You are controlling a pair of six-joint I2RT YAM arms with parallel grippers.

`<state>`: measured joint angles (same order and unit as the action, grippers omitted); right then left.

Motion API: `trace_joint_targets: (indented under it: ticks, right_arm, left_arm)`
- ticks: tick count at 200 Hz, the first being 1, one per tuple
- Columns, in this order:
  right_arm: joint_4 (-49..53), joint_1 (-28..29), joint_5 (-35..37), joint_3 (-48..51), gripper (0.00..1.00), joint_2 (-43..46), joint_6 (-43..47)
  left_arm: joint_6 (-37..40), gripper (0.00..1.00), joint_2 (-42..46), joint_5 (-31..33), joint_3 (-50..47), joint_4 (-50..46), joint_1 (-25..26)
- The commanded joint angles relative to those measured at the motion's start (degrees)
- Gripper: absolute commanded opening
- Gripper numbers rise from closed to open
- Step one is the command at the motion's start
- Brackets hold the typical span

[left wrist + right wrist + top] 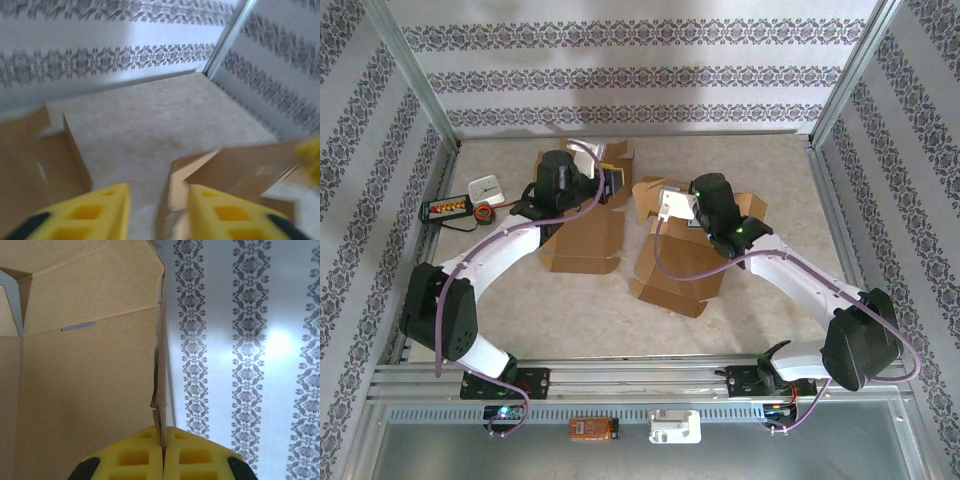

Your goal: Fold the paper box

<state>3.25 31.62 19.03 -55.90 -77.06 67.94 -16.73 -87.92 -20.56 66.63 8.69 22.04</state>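
Starts at the near right corner: arches the right arm in over the paper box (682,268), brown, half raised, lying a little right of the middle of the surface (580,320) with loose flaps splayed toward the near edge. Pinches one thin upright wall of it in the right gripper (163,439), yellow fingers (135,456) pressed flat together on the raw cardboard edge, inner face of the panel on one side, patterned wall beyond on the other. Judged as a hold meant to stand that wall up or hinge it along its crease: an edge grip for leverage, without crushing the panel. From the near left corner, arches the left arm over the other cardboard sheet (582,240), partly folded up, just beside the box on its left, apparently not touching it. Hangs the left gripper (157,202) high over the far end of that sheet, spread apart, bare surface and the tip of a flap visible through the gap. Grips nothing visible; cannot tell of any contact between pads and cardboard. Probably poised there, parted, to catch or steady a neighbouring flap during the lift on the right. Farther back, close to the left edge: a power strip (450,208) and a small white block (487,188), well apart from the folding, out of reach of swinging flaps.
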Motion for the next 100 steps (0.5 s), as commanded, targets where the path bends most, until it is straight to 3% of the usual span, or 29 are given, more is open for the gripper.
trace_joint_targets:
  ticks: [1,24,59,100]
  right_arm:
    - [-10.22,0.79,-0.57,3.78,0.02,1.76,1.97]
    - [-19.55,1.13,-2.86,9.68,0.03,1.01,2.53]
    - [-29.26,1.26,-3.66,15.54,0.03,-0.58,1.75]
    - [-32.32,1.08,-3.99,17.44,0.03,-1.67,0.91]
  left_arm:
    - [-19.35,0.16,-1.15,-5.06,1.55,-7.64,-0.32]
    - [-30.59,0.11,-4.29,-9.57,-0.48,2.60,0.06]
    - [-30.81,0.05,-8.02,-10.47,3.98,-0.15,0.87]
    - [-31.01,0.00,-9.93,-10.98,4.27,0.61,2.80]
